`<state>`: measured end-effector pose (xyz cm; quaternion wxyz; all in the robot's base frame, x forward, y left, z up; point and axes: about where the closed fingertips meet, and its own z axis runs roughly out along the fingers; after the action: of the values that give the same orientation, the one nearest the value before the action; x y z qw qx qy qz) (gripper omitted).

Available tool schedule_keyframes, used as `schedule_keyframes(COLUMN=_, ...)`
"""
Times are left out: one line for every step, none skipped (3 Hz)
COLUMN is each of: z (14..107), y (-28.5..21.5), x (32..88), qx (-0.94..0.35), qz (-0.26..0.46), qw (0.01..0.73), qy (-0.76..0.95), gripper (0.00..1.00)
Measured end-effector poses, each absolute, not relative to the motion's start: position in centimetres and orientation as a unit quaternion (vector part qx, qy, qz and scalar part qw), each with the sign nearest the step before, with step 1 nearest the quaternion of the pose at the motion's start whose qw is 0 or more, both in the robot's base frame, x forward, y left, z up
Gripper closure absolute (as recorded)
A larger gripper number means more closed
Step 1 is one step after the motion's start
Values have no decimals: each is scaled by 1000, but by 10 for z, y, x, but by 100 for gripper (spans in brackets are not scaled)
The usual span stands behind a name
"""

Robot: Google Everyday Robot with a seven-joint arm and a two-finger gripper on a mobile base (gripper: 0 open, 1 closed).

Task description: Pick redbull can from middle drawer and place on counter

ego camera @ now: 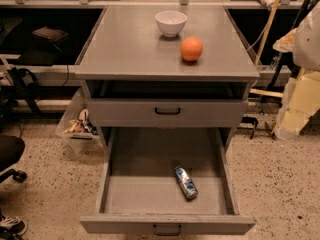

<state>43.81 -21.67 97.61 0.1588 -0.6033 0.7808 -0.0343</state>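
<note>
The redbull can (185,182) is a slim blue-and-silver can. It lies on its side, set diagonally, on the floor of the middle drawer (135,194), right of centre. That drawer is pulled far out, and its front panel with a dark loop handle (167,229) is at the bottom edge. The counter (130,44) is the grey cabinet top above. My gripper is in view. A pale blurred shape (307,34) at the right edge is part of it.
A white bowl (171,22) and an orange ball (191,49) stand on the counter's far right half. The drawer above (167,111) is shut. A clear bin of clutter (77,126) sits left of the cabinet, and a chair base (10,159) at far left.
</note>
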Motion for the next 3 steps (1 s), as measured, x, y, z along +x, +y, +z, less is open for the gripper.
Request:
schedule_keyframes(z=976, y=-217, x=438, qx=-603, qz=-34, qw=159, qy=781, gripper=0)
schedule_keyframes(z=950, y=-212, x=437, qx=-614, qz=-18, qw=150, qy=775, gripper=0)
schedule_keyframes(z=860, y=-183, x=437, qx=-648, qz=60, qw=131, qy=748, gripper=0)
